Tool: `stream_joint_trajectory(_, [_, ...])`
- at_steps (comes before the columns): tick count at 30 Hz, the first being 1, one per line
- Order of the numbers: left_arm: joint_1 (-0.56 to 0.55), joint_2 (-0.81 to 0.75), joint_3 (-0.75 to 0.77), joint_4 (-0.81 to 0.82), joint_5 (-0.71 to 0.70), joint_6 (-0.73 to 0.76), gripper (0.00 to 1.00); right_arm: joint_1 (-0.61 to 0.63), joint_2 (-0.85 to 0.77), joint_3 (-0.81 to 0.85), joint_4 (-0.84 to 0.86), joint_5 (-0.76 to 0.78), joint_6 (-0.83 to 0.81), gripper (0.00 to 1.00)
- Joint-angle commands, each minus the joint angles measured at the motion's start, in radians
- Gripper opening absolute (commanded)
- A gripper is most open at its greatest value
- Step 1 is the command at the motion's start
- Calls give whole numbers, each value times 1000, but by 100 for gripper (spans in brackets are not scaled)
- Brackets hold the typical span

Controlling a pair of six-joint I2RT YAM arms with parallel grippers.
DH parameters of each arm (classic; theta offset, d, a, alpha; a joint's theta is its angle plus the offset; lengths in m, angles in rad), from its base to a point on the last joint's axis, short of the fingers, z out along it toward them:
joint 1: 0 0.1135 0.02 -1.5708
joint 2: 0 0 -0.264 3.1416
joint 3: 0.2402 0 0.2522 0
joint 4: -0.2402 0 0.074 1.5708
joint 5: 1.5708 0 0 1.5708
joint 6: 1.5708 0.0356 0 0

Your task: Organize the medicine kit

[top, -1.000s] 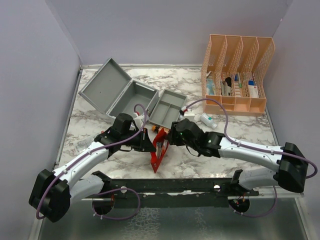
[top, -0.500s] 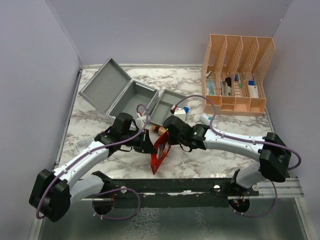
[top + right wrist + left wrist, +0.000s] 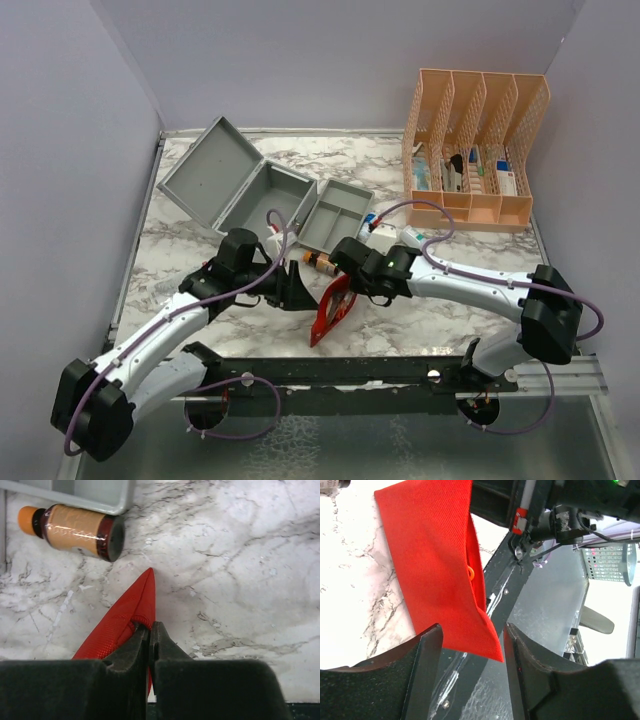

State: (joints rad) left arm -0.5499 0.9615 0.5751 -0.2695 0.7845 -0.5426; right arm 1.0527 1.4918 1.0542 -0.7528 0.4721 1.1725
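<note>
Far left at the back of the white marbled bench [image 3: 450, 300], the grey metal rectangular case [image 3: 240, 185] stands wide open, lid tipped back. Just beside it on the right sits its grey divided tray [image 3: 335, 215]. Up front, the left tool [image 3: 472, 630] has its jaws parted. A corner of the flat red fabric pouch [image 3: 435, 560] lies between them, and neither finger is pressing on it. The pouch stands on edge between the two arms. A brown bottle with an orange cap [image 3: 75, 527] lies on its side just beside the tray. The right tool [image 3: 150, 627] is clamped tight on the pouch's upper edge. Far right, a peach slotted plastic organizer [image 3: 470, 150] stands upright.
</note>
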Motion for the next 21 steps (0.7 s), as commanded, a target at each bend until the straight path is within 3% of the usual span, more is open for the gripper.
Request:
stream_joint_trajectory(1, [1, -105, -43, 12, -22, -49, 56, 3, -5, 41, -176, 102, 214, 1])
stream_joint_trajectory(9, [-4, -297, -97, 30, -201, -115, 59, -15, -11, 60, -291, 113, 373, 1])
stream_joint_trajectory(16, [-5, -415, -180, 194, -320, -135, 57, -144, -40, 17, -188, 59, 277, 1])
stream_joint_trajectory(21, [-11, -400, -214, 260, -360, -131, 54, -224, -41, 18, -163, 27, 242, 1])
